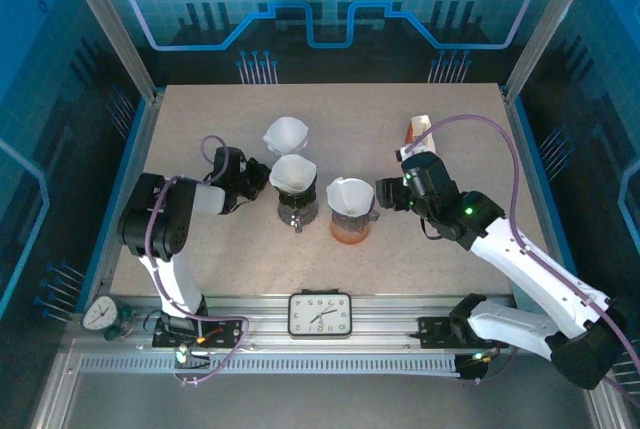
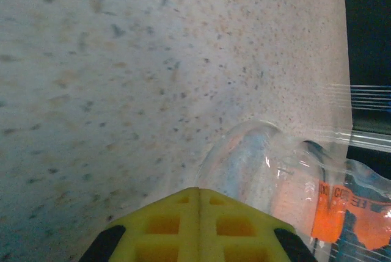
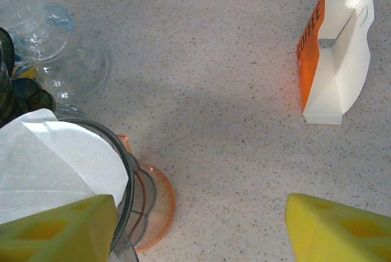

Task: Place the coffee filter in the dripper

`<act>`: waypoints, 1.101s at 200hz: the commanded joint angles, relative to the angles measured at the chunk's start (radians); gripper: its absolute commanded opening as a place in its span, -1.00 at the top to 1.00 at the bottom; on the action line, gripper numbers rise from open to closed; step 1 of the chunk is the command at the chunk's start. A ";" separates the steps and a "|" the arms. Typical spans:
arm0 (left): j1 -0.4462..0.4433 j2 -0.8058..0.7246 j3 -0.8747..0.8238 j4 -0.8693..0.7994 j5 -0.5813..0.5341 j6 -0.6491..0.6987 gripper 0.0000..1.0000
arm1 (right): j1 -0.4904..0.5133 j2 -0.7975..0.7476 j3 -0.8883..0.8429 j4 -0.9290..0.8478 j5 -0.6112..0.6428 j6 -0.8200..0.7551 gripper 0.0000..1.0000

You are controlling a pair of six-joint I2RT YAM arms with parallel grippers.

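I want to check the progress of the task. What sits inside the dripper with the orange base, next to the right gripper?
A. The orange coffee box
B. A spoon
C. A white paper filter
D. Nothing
C: in the right wrist view a white paper filter lies inside the rim of the dripper with the orange base, beside the open right gripper.

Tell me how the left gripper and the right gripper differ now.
The left gripper is shut, fingers pressed together; the right gripper stands open. The left gripper is near the clear dripper, the right gripper near the orange dripper. Both have yellow fingers.
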 commanded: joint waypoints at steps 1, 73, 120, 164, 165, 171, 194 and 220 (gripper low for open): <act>-0.017 0.039 0.051 0.030 0.053 0.008 1.00 | -0.019 0.006 -0.009 0.012 0.018 -0.006 -0.48; -0.044 0.132 0.173 -0.010 0.095 0.024 1.00 | -0.021 0.021 -0.008 0.015 0.006 -0.003 -0.49; -0.045 0.125 0.205 -0.071 0.073 0.040 1.00 | -0.023 0.022 -0.006 0.010 0.009 -0.002 -0.49; 0.007 -0.016 0.150 -0.177 -0.031 0.075 1.00 | -0.023 0.005 -0.004 0.016 0.018 -0.004 -0.49; 0.009 -0.020 0.149 -0.183 -0.035 0.077 1.00 | -0.023 0.005 -0.004 0.016 0.019 -0.004 -0.49; 0.015 -0.051 0.140 -0.207 -0.052 0.084 1.00 | -0.024 0.003 -0.005 0.018 0.022 -0.003 -0.49; 0.044 -0.181 0.101 -0.300 -0.112 0.124 1.00 | -0.026 -0.010 -0.005 0.023 0.027 -0.005 -0.50; 0.055 -0.366 0.054 -0.392 -0.184 0.178 1.00 | -0.030 -0.024 -0.015 0.042 0.031 -0.009 -0.50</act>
